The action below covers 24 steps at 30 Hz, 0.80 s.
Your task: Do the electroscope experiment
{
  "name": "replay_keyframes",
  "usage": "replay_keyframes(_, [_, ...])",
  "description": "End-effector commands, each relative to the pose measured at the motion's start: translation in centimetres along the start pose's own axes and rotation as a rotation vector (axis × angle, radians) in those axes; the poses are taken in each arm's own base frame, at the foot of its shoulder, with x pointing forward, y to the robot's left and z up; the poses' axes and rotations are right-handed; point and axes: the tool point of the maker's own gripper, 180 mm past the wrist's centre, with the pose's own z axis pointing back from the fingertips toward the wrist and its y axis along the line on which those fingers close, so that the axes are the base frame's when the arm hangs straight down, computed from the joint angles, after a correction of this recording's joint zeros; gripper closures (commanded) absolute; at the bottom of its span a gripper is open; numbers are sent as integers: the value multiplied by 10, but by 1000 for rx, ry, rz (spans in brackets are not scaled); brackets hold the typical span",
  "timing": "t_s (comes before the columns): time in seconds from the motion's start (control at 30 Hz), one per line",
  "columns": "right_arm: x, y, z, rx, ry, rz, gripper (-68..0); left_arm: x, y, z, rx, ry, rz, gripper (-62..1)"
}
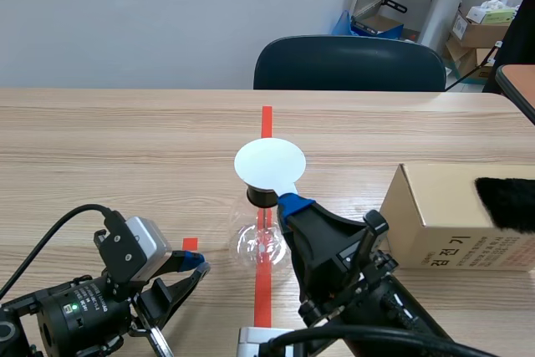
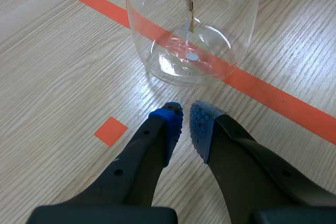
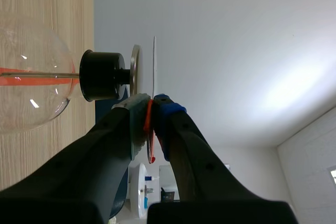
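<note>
The electroscope is a clear glass flask with a black stopper, standing on the orange tape line. A white disc hovers flat just over its top. My right gripper is shut on the disc's near edge. In the right wrist view the thin white disc lies close to the metal plate on the stopper, with a narrow gap between them. My left gripper rests low on the table, shut on nothing, just short of the flask. A thin rod with leaves hangs inside.
A cardboard box stands at the right with a piece of black fur on it. A dark chair is behind the table's far edge. Bare wood lies to the left and behind the flask.
</note>
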Motion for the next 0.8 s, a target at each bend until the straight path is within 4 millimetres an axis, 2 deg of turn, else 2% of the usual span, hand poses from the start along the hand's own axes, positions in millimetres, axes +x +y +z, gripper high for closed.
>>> replay_keyframes(0.0, [-3, -6, -2, -22, -1, 17, -8, 10, 2, -2, 5, -34, 0, -88])
replay_keyframes(0.23, [-18, -6, -2, -23, 78, 17, -8, 10, 2, -2, 5, -34, 0, -88])
replay_keyframes(0.47, [-55, -7, 5, -25, 292, 14, -8, 10, 2, -2, 5, -34, 0, -88])
replay_keyframes(0.77, [-102, -7, 27, -27, 579, 11, -8, 10, 2, -2, 5, -34, 0, -88])
